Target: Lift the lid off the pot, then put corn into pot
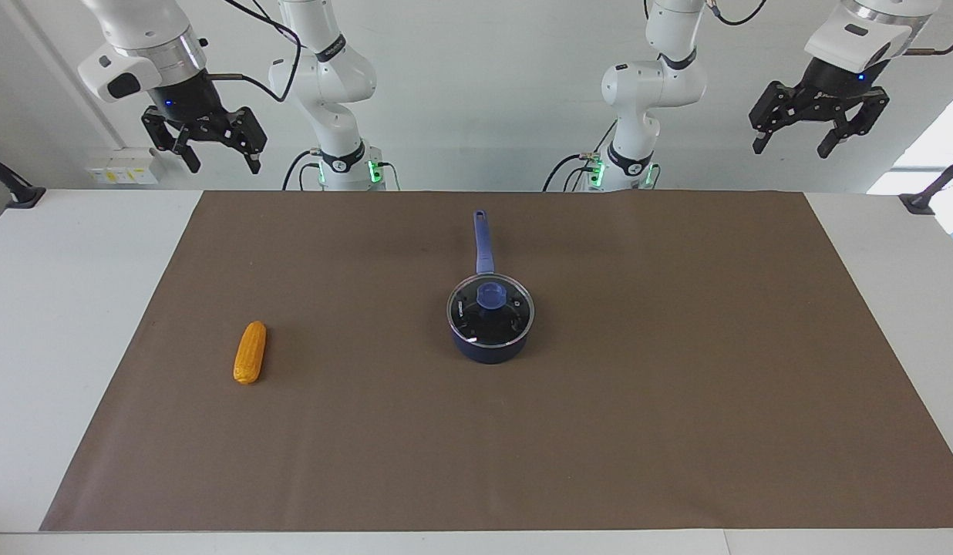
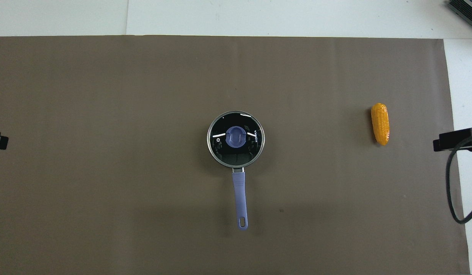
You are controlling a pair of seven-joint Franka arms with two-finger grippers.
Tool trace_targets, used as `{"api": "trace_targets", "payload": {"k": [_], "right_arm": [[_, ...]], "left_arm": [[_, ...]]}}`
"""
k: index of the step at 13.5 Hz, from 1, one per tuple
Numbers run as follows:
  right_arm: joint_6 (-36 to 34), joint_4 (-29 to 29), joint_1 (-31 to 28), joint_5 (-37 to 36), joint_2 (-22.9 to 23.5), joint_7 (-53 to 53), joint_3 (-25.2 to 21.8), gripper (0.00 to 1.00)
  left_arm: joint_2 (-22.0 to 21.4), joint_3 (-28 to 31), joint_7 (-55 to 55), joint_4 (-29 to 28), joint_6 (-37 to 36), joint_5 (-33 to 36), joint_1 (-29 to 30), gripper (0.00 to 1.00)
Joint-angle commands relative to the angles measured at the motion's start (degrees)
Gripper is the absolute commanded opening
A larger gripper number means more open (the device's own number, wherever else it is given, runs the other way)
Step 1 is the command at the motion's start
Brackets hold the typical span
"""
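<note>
The dark blue pot [image 1: 488,351] stands at the middle of the brown mat, its long handle [image 1: 484,240] pointing toward the robots. The glass lid [image 1: 476,317] with its blue knob [image 1: 492,295] sits on the pot. In the overhead view the lid [image 2: 220,151] covers the pot, whose handle [image 2: 240,196] shows. The corn [image 1: 250,352] lies on the mat toward the right arm's end, also in the overhead view [image 2: 380,123]. My right gripper [image 1: 223,164] and left gripper [image 1: 791,148] hang open and empty, high above the table, each waiting at its own end.
The brown mat [image 1: 638,432] covers most of the white table [image 1: 52,308]. A black cable [image 2: 451,191] hangs at the right arm's end in the overhead view. Black clamps [image 1: 18,193] sit at the table's corners by the robots.
</note>
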Motion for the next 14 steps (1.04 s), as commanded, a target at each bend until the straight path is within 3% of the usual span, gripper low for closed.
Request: {"api": "trace_targets", "payload": {"k": [1, 14], "right_arm": [[-0.1, 0.2, -1.3, 1.4, -0.2, -1.2, 0.3, 1.00], [-0.3, 0.2, -0.9, 1.4, -0.3, -1.5, 0.6, 1.00]], "left_arm": [[-0.3, -0.7, 0.1, -0.1, -0.3, 0.7, 0.9, 1.00], [-1.5, -0.9, 0.0, -1.8, -1.3, 0.1, 1.0, 1.00]]}}
